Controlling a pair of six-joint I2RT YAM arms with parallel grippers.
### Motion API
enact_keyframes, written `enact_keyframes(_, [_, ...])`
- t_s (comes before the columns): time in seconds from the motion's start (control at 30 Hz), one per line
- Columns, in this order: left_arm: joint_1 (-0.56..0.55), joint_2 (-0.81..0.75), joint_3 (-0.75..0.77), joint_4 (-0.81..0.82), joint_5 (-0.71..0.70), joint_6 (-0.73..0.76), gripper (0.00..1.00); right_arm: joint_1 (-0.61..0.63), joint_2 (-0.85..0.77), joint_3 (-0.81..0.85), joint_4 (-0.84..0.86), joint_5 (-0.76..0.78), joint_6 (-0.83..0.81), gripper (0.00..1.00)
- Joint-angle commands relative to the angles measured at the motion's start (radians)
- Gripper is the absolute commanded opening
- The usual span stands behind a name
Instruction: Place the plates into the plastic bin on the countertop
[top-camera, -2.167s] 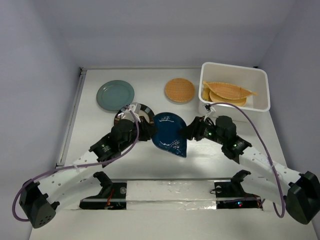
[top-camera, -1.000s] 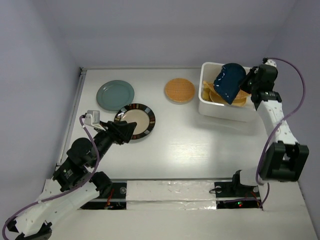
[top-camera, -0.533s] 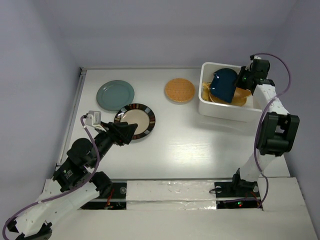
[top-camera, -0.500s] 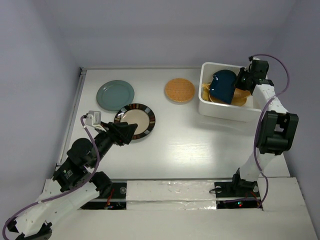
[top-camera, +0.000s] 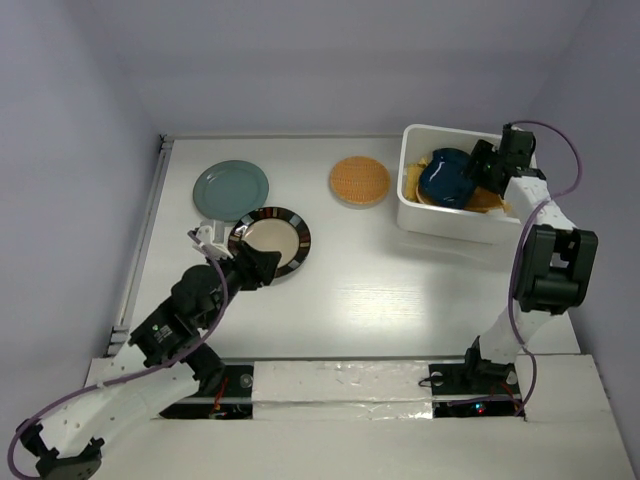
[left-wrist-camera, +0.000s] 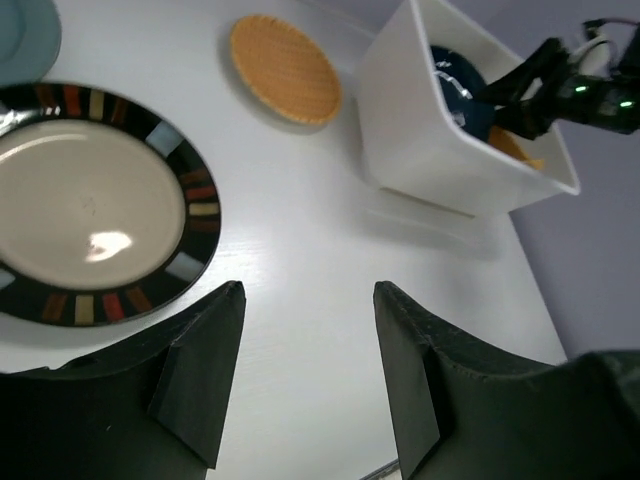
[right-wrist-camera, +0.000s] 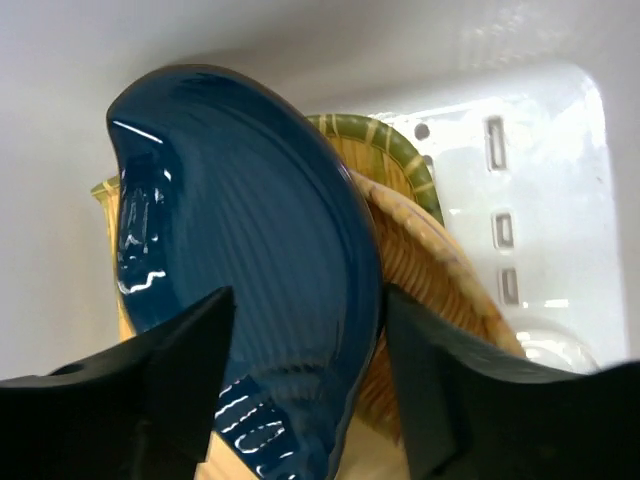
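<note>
The white plastic bin (top-camera: 455, 224) stands at the back right of the countertop (top-camera: 400, 290). The dark blue plate (top-camera: 443, 178) lies tilted inside it on yellow woven plates (right-wrist-camera: 430, 270). My right gripper (top-camera: 480, 166) is open inside the bin, its fingers either side of the blue plate's rim (right-wrist-camera: 240, 250). My left gripper (top-camera: 262, 265) is open and empty, well above the table near the dark-rimmed cream plate (top-camera: 275, 238). The teal plate (top-camera: 231, 189) and the orange woven round plate (top-camera: 360, 181) lie on the table.
In the left wrist view the dark-rimmed plate (left-wrist-camera: 90, 210) is at the left, the orange woven plate (left-wrist-camera: 285, 70) beyond it and the bin (left-wrist-camera: 420, 150) at the right. Lilac walls enclose the table. A metal rail (top-camera: 148, 230) runs along the left edge.
The right gripper lowered the dark blue plate from a steep tilt into the bin and its jaws now stand apart. The left arm shifted slightly, still near the dark-rimmed plate.
</note>
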Motion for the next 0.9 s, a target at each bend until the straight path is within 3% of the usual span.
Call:
enact_keyframes(0.0, [0.005,0.026,-0.046,0.002,-0.047,-0.074,0.51,-0.002,-0.103,-0.037,0.089,0.077,0.053,0.68])
enact_keyframes(0.13, [0.005,0.038,-0.100,0.010,-0.093,-0.120,0.49,-0.002,-0.245,-0.114,0.120,0.153,0.116,0.78])
enact_keyframes(0.27, [0.005,0.055,-0.135,-0.006,-0.171,-0.206,0.40,-0.002,-0.435,-0.225,0.183,0.164,0.173,0.88])
enact_keyframes(0.43, [0.005,0.127,-0.177,-0.031,-0.224,-0.279,0.33,-0.002,-0.669,-0.389,0.299,0.045,0.266,0.85])
enact_keyframes(0.47, [0.005,0.136,-0.181,-0.042,-0.246,-0.298,0.21,0.010,-0.704,-0.457,0.334,-0.018,0.291,0.67])
enact_keyframes(0.53, [0.017,0.150,-0.206,-0.053,-0.266,-0.345,0.09,0.049,-0.804,-0.524,0.390,-0.041,0.314,0.35])
enact_keyframes(0.57, [0.026,0.149,-0.217,-0.044,-0.263,-0.359,0.03,0.059,-0.831,-0.589,0.405,-0.075,0.332,0.05])
enact_keyframes(0.63, [0.069,0.150,-0.249,-0.006,-0.232,-0.372,0.01,0.084,-0.910,-0.643,0.445,-0.112,0.343,0.00])
enact_keyframes(0.73, [0.164,0.169,-0.276,0.019,-0.179,-0.381,0.05,0.159,-0.991,-0.740,0.489,-0.169,0.363,0.00])
enact_keyframes(0.83, [0.239,0.178,-0.299,0.045,-0.114,-0.382,0.32,0.280,-1.039,-0.824,0.531,-0.198,0.383,0.05])
enact_keyframes(0.87, [0.288,0.179,-0.306,0.053,-0.094,-0.379,0.48,0.311,-1.059,-0.844,0.540,-0.206,0.397,0.10])
